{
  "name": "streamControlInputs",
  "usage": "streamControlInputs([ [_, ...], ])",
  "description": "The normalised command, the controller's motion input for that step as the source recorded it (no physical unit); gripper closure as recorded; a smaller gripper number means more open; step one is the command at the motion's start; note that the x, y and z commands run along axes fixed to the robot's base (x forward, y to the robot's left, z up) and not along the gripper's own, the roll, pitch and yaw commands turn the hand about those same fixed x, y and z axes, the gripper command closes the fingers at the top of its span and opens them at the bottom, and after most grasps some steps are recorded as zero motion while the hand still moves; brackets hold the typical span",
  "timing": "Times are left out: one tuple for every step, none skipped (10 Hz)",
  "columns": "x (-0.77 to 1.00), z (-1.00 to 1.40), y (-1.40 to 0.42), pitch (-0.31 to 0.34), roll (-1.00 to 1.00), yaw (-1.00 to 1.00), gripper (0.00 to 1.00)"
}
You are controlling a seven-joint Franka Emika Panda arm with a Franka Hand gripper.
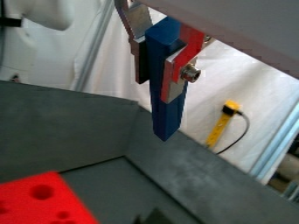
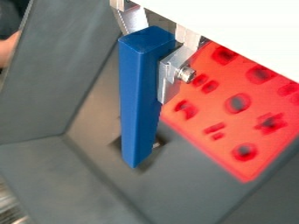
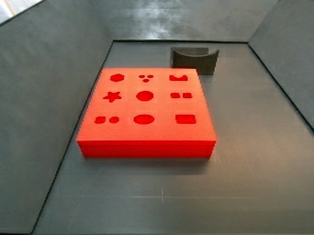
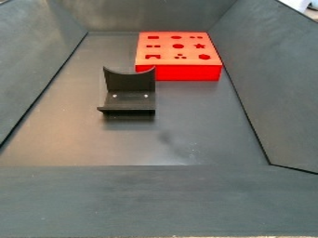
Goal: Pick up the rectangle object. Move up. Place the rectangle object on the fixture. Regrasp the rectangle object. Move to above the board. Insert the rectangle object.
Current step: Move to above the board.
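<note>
The gripper (image 1: 162, 59) is up high, above what either side view takes in, its jaws closed on the rectangle object (image 1: 169, 83), which hangs down from between the silver fingers (image 1: 142, 57) with most of its length below them.

Nothing supports the bar from underneath, so I'd judge the risk is slipping. The pads catch only its upper part, and a jolt on the way down could let it swing or slide in the grip. If it arrives tilted, it may not seat in the notch of the fixture (image 4: 126, 91) and could tip off onto the floor. Where the bar hangs relative to that notch is hard to read from any single picture.

In a wrist view the bar's lower end shows against the dark wall with only a corner of the board (image 1: 41, 199) below and to one side of the gripper. In another wrist view the rectangle object (image 2: 142, 94) covers the gripper (image 2: 163, 68), the board (image 2: 239, 105) lies just beside and well below, holes plain to see, and a dark patch under the bar's tip may be the fixture, though I can't be sure.

Both side views show no arm at all. There the board (image 3: 147, 106) and the fixture (image 3: 196, 60) sit near each other, apart.
</note>
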Motion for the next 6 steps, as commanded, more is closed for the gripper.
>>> streamControlInputs([
  [-0.68,0.14,-0.54,-0.062,-1.00,0.03,1.00],
  [-0.36,0.05,-0.23,-0.066,-1.00,0.03,1.00],
  [-0.22,0.04,-0.12,-0.066,-1.00,0.02,1.00],
  [-0.16,0.03,-0.07,-0.069,-1.00,0.02,1.00],
  [-0.10,0.00,-0.01,-0.080,-1.00,0.01,1.00],
  [-0.09,0.01,0.00,-0.086,-1.00,0.01,1.00],
])
